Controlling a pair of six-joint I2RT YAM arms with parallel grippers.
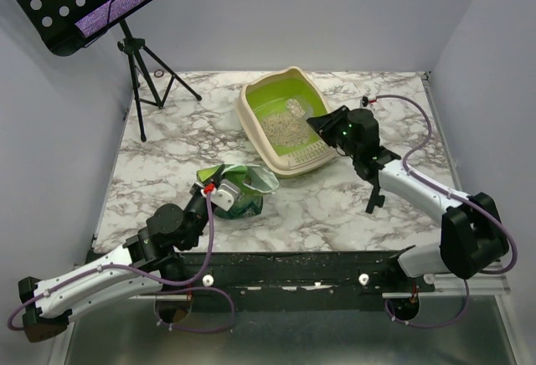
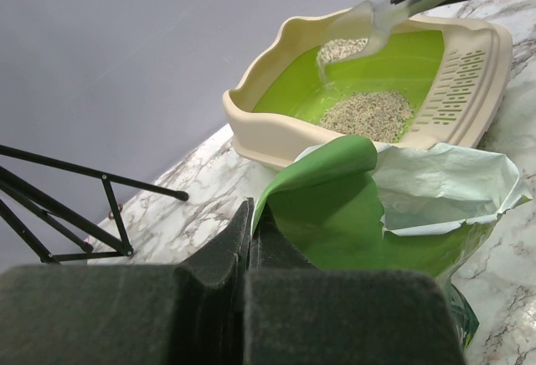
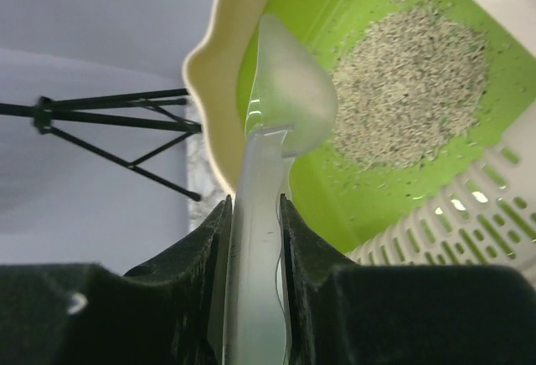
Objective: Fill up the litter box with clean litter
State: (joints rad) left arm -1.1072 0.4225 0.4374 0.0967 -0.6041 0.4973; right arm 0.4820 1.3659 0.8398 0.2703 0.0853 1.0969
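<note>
1. Grip, right arm: the right gripper (image 3: 255, 214) stands narrow, its jaws clamped on the flat handle of a translucent scoop (image 3: 289, 101). The bowl points away from the wrist, above the tray.
2. Grip, left arm: the left gripper (image 2: 247, 235) is fully closed, pinching the top edge of the green bag (image 2: 419, 189). The bag stands open-mouthed on the marble table (image 1: 167, 156), near the tray's near wall.
3. Scoop: rigid, smooth plastic. It probably twists between the pads if tilted quickly, so a hold on the handle, close behind the bowl, suits it. The left wrist view shows granules in the bowl.
4. Clean litter (image 3: 410, 89): a loose patch covers part of the lime-green floor. The material likely pours freely, scatters, and cannot be pinched, so only the scoop can carry it.
5. Litter box (image 1: 249, 118): it sits at the far middle of the table. The tray appears stiff and light and may slide if pushed. The beige rim is the place to hold it.
</note>
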